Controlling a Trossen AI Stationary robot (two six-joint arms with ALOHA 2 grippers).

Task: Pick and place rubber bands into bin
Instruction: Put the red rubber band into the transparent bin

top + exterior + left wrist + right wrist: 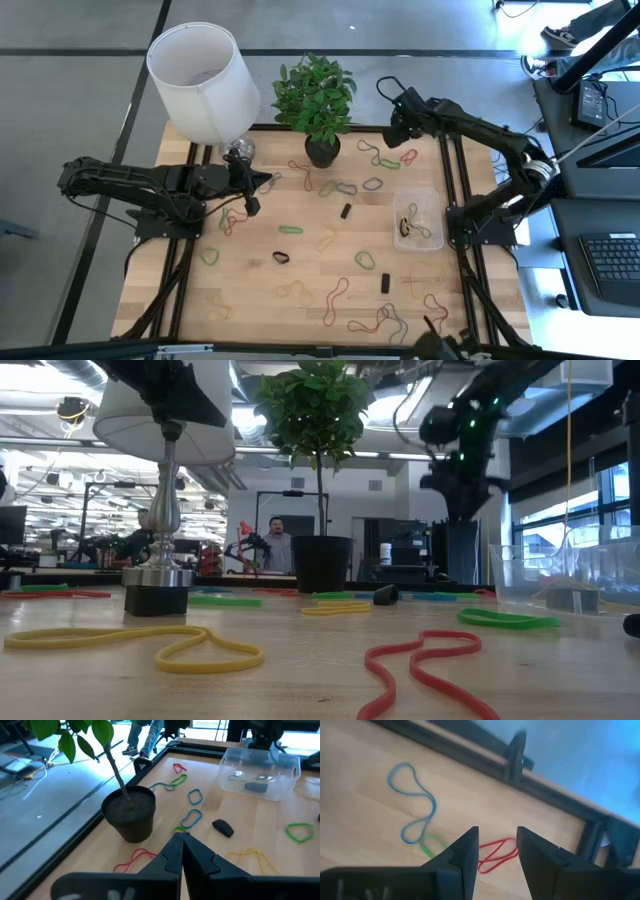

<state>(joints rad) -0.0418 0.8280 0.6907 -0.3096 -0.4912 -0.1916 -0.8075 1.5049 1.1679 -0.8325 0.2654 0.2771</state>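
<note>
On the wooden table (300, 300), rubber bands (335, 295) lie scattered.

The high cam hangs over the table (300, 290) looking straight down, both arms in frame. The low cam sits right at tabletop level, facing across the wood into the room behind. The left wrist cam looks forward over the table at the plant pot (130, 812) and the clear bin (260, 772), which the overhead shot catches too. The right wrist cam stares down at the wood from close up.
</note>
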